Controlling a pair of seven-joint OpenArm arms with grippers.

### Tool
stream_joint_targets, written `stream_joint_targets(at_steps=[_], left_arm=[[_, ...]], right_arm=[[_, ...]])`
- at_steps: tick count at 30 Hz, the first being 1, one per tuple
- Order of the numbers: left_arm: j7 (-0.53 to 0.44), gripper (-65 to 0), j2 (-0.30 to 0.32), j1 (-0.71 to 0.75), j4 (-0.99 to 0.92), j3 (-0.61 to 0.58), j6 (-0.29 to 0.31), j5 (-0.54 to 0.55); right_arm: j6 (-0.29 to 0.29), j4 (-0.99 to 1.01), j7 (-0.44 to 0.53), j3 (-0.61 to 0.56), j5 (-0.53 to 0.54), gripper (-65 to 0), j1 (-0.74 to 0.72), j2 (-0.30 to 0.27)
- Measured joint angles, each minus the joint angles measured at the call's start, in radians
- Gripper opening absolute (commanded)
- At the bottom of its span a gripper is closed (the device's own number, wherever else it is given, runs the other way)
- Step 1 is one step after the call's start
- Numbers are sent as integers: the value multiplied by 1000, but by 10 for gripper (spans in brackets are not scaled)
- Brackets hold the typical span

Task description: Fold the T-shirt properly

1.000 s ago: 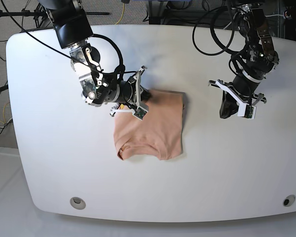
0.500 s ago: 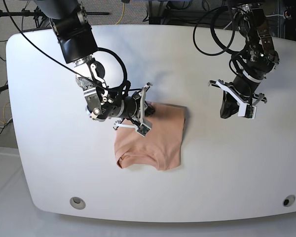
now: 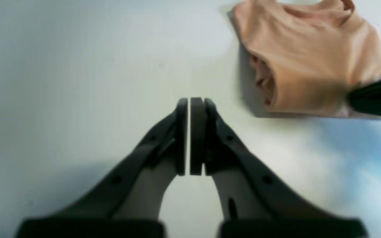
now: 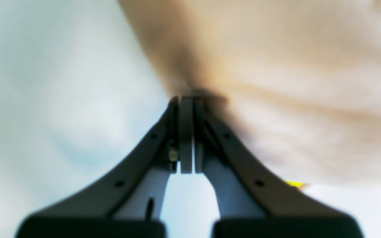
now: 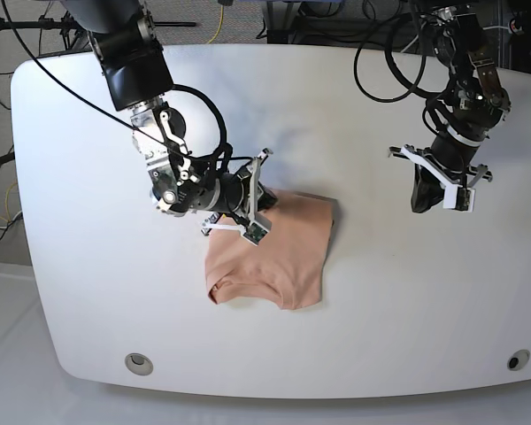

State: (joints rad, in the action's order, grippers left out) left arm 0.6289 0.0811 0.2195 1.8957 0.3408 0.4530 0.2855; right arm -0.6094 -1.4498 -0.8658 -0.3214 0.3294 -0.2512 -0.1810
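T-shirt [image 5: 270, 252]: peach, folded into a compact block at tabletop [image 5: 380, 310] centre.
Right gripper [image 5: 248, 208]: jaws closed, tips at the shirt's 12 o'clock edge — whether cloth is pinched, unclear.
Left gripper [image 5: 425, 195]: closed, empty, at 3 o'clock.
Progress: near done — neck edge bunched, needs smoothing.

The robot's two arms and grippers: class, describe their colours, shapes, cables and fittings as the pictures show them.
Both arms are black with bare-metal joints, and loose black cables loop alongside them. The left gripper and right gripper each have two dark grey curved fingers with small round holes, ending in flat rectangular pads. A white bracket sits at each wrist. No markings are readable.
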Motion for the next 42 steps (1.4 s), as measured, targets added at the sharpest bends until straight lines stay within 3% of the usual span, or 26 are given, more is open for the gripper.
stream_joint_targets(at_steps=[7, 12, 17, 24, 31, 36, 42], left_arm=[[-1, -650, 43, -1, 1, 18, 3, 0], [-1, -650, 40, 7, 3, 111, 7, 4], [-5, -650, 45, 65, 11, 224, 3, 3], [-2, -650, 39, 149, 12, 394, 126, 0], [-3, -650, 29, 263, 12, 516, 200, 0], [-1, -650, -37, 334, 10, 604, 239, -5], [-18, -650, -107, 391, 10, 672, 244, -65]], right_arm=[[8, -190, -108, 161, -10, -650, 56, -44], [6, -312, -185, 303, -7, -650, 106, -84], [0, -430, -217, 487, 10, -650, 242, -170], [4, -523, -237, 743, -10, -650, 471, -262], [-9, -533, -219, 961, 14, -650, 663, -263], [-8, -533, -230, 1121, 5, -650, 806, -258], [-10, -533, -209, 1305, 14, -650, 932, -201]])
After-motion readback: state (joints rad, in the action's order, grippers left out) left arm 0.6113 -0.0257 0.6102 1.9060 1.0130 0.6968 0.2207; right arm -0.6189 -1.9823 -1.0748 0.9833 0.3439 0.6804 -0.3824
